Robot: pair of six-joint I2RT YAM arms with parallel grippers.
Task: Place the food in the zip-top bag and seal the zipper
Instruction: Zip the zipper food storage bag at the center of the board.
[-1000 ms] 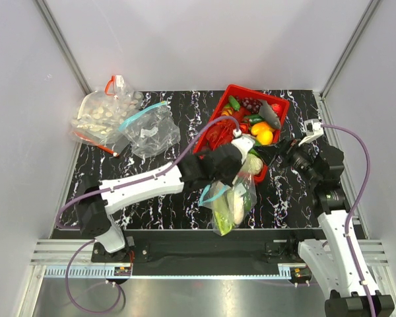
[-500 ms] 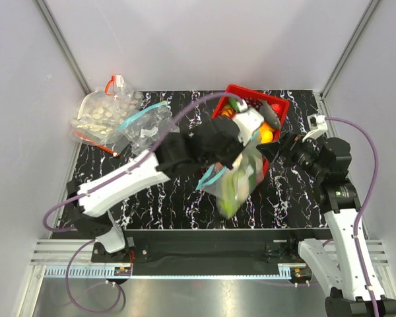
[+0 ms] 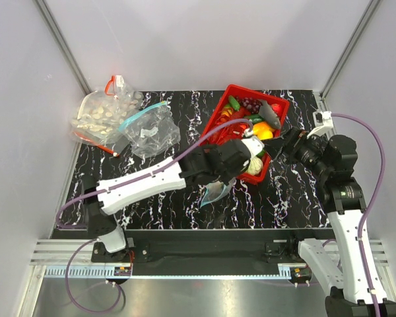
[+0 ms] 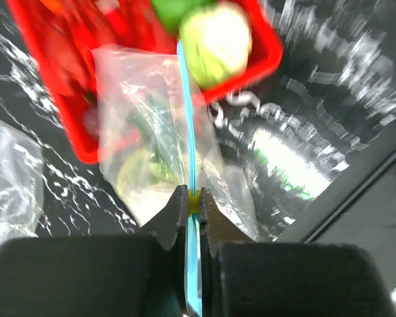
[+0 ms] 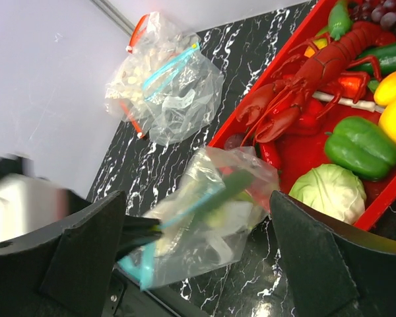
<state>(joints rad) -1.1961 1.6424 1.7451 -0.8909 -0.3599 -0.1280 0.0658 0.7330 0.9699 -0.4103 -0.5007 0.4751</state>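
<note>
Tabletop [image 3: 171,205]: black, stone-look, white veining. You will find a bright glare patch [image 4: 277,145] by its near edge.
Back wall [image 3: 204,39]: plain white panel behind the tabletop.
Left wall [image 3: 20,99], right wall [image 3: 383,79]: matching white panels flanking the tabletop.
Corner posts [image 3: 65,46] [image 3: 346,46]: aluminium, rising from the tabletop's two far corners.
Slotted rail [image 3: 204,272]: aluminium, along the tabletop's near edge.
Metal sheet [image 3: 204,297]: brushed grey, just nearer you than that rail.

The zip-top bag [image 5: 204,221], with the food [image 5: 228,186] inside it, is at the basket's [image 3: 261,93] near-left edge. In the basket, a cabbage [image 5: 331,191] lies nearest and a lobster [image 5: 303,86] lies behind it. Two other bags [image 3: 150,130] lie well left of the basket.
</note>
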